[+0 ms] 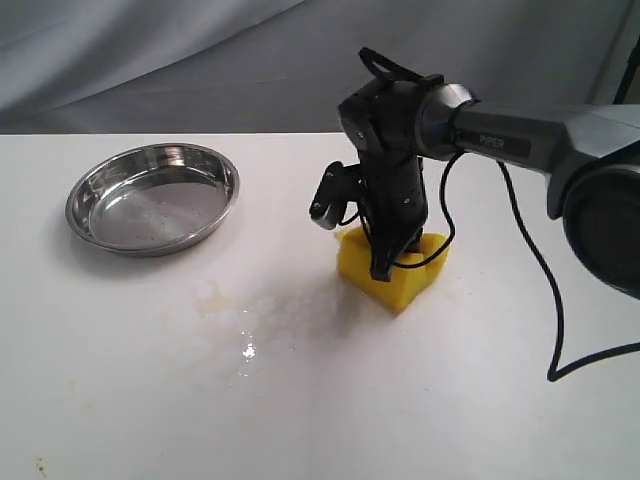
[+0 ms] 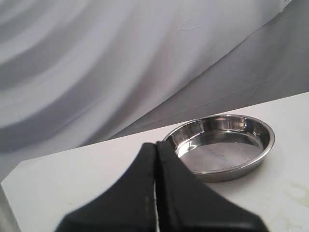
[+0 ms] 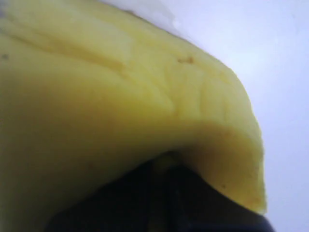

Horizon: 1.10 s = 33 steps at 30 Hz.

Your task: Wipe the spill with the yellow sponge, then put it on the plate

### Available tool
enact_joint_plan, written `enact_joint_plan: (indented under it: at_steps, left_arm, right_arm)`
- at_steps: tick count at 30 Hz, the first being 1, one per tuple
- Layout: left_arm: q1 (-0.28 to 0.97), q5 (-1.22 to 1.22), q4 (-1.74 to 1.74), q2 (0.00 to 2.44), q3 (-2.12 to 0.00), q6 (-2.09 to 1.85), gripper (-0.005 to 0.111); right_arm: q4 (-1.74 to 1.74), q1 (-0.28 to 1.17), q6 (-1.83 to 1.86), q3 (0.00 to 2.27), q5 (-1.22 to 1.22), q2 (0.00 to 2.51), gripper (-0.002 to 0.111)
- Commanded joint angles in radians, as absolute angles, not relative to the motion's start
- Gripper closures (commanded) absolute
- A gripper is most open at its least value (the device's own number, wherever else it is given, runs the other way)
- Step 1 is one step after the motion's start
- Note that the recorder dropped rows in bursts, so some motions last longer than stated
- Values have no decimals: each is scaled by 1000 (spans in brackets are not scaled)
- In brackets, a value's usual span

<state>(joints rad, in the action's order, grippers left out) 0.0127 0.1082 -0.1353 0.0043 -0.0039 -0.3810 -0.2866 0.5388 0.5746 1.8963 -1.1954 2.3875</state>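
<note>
Right gripper [image 1: 386, 266] points down and is clamped on the thick bright yellow rectangular foam sponge [image 1: 402, 286], pinching it. The sponge sits on the white counter [image 1: 480, 400], right of centre. Thin pale brownish spill smears [image 1: 240, 325] lie left of the sponge, seemingly not touching it. Shallow round shiny stainless-steel plate [image 1: 150, 205] sits well apart, far left. Left gripper [image 2: 155, 188] is fully closed and holds nothing.

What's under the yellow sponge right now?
Only white table shows around the yellow sponge, which the right gripper pinches. The spill, pale smears, lies beside it, toward the plate. Anything directly beneath the sponge is covered.
</note>
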Motion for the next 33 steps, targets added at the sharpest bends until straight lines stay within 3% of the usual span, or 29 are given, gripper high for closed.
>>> enact_joint_plan:
  at_steps: [1,10,15,21,33]
  left_arm:
    - [16,101,-138,0,0,-376,107]
    - [16,101,-138,0,0,-376,107]
    - [16,101,-138,0,0,-376,107]
    - [16,101,-138,0,0,-376,107]
    - [16,101,-138,0,0,-376,107]
  right_arm:
    - [-33,647,628,1874,-1181,2412,108]
    - [-21,867,609,1874,-661,2412,108]
    - [-15,891,602,1874,-638,2387,108]
    - [-23,883,580,1874,-648,2181,108]
    - [12,776,575,1874,-722,2072,108]
